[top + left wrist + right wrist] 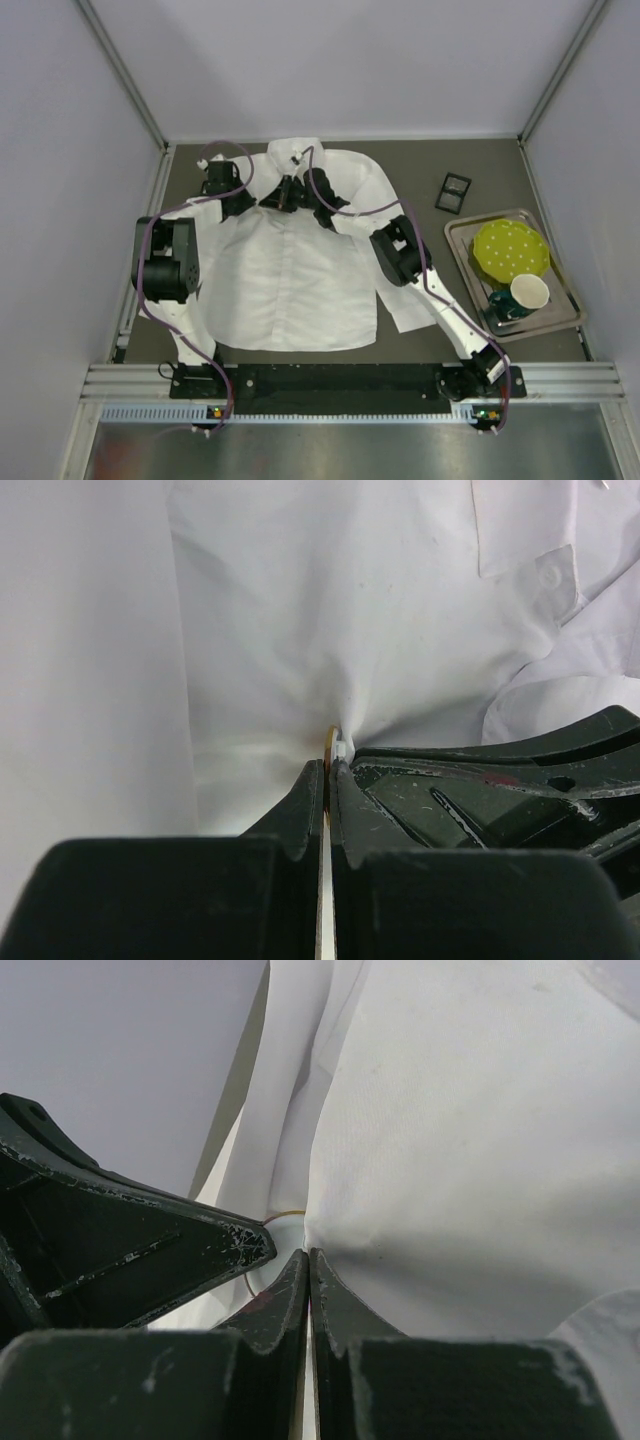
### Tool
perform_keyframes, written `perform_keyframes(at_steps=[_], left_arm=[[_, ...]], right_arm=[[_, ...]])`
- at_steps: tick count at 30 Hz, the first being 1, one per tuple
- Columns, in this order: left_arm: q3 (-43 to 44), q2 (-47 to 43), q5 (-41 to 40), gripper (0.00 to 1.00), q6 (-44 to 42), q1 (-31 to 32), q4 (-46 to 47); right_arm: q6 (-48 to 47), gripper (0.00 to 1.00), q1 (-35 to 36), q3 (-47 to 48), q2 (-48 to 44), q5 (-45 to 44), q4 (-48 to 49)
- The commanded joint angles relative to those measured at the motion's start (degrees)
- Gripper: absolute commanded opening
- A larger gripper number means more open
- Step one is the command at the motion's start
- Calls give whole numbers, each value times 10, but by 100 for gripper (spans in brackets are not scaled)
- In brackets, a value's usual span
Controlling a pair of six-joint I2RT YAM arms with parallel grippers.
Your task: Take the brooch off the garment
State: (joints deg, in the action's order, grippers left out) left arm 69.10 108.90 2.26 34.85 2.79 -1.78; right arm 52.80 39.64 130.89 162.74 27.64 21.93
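Observation:
The white shirt [290,285] lies flat on the dark table, collar at the far side. Both grippers meet just below the collar. My left gripper [272,197] is shut on the tiny gold brooch [331,738], whose rim shows edge-on between the fingertips of that gripper [331,763], with the fabric [400,630] puckered towards it. My right gripper [298,195] is shut on a pinch of shirt fabric [480,1160] right beside it, as its wrist view [308,1253] shows. A thin gold arc of the brooch [287,1214] shows there between my fingers and the left gripper's finger [150,1250].
A small black square box [453,191] lies right of the shirt. A metal tray [460,240] at the right holds a green dotted plate [511,250] and a cup [527,295]. Walls enclose the table on three sides.

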Motion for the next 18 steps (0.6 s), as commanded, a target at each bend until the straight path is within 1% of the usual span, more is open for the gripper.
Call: perform_keyframes(at_steps=[1,10,15,18], left_arm=[[3,-12,5,0,8,1,44],[-9,-16,1,0,20,1,75],[-13,-13,25,0,22,1,90],[-19,-14,37,0,22,1,107]], right_arm=[[-9,0,9,-7,-21,0,-8],[-8,0,9,-12,-21,14,4],[-6,0,9,-5,-14,26,11],[-1,0,10,-1,-8,47,35]])
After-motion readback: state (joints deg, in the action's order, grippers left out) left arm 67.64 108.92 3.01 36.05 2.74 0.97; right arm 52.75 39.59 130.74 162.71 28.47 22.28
